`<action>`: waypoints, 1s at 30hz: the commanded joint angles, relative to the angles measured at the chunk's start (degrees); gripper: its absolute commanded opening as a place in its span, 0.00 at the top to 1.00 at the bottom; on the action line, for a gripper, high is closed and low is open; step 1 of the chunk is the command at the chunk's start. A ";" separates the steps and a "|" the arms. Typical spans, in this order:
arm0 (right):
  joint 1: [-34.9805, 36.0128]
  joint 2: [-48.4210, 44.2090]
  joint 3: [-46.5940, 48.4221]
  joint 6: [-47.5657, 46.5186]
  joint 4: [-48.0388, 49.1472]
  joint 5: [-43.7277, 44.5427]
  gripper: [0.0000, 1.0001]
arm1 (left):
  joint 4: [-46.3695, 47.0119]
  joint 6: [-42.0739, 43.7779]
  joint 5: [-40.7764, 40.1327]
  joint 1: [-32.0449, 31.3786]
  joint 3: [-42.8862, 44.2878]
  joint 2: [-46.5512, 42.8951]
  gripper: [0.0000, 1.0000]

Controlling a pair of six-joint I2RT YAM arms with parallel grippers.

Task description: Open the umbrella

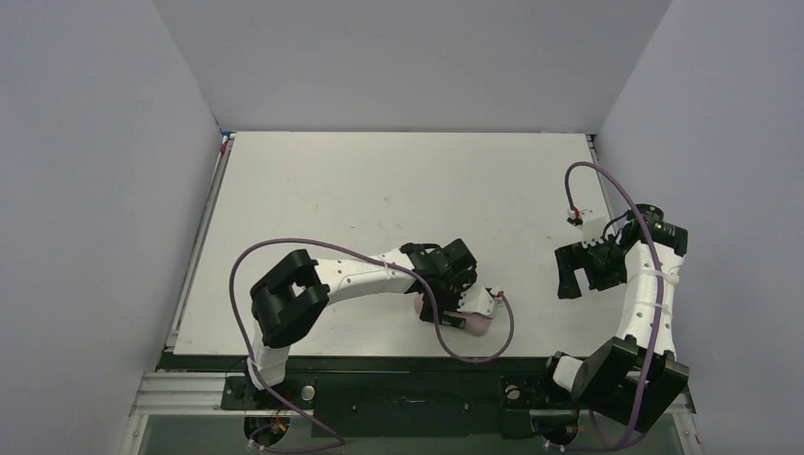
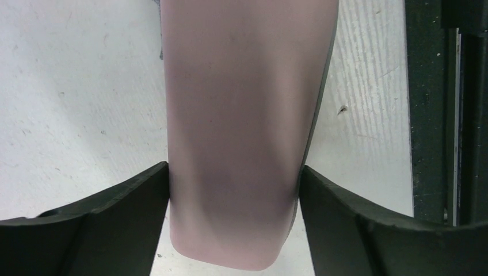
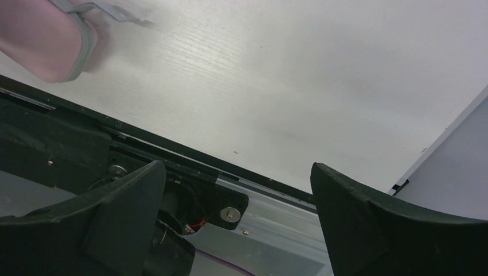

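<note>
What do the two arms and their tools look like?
The left arm and right arm have white links and black joint housings. A purple cable loops along each. The left tool and right tool are black, with broad wedge-shaped fingers.

You have the left gripper (image 1: 453, 308) stretched out to the right and low over the white table (image 1: 379, 180), with the pink case (image 1: 472, 325) between its fingers. The case lies close to the table's near edge, and pink shows on either side of the gripper. Your right gripper (image 1: 569, 275) hangs well apart from the case, off to the right, with its fingers spread. Purple cables (image 1: 233, 294) loop from both arms.
</note>
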 commanded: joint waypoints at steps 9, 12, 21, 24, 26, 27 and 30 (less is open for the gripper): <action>1.05 3.99 1.24 -1.81 0.10 -5.34 0.09 | 8.16 16.52 0.78 15.58 -6.67 -4.69 0.36; 1.87 5.22 1.51 -1.39 0.38 -5.64 0.10 | 3.77 24.46 3.39 20.26 0.02 -1.60 0.40; 8.88 5.60 0.64 2.41 3.84 -7.23 0.11 | -7.48 46.33 12.55 28.68 6.12 1.80 0.12; 12.24 6.57 1.33 5.31 6.18 -9.07 0.12 | -1.78 38.00 13.45 28.60 7.29 -0.56 0.02; 14.29 7.52 3.35 7.40 8.23 -10.83 0.13 | 3.78 28.71 13.24 29.14 7.97 -3.11 0.03; 15.00 8.25 3.89 9.35 9.19 -11.55 0.14 | 5.46 21.24 12.95 29.53 7.73 -4.27 0.03; 19.80 9.86 6.38 13.13 15.63 -12.12 0.17 | 14.19 2.65 12.29 33.26 2.89 -12.02 0.03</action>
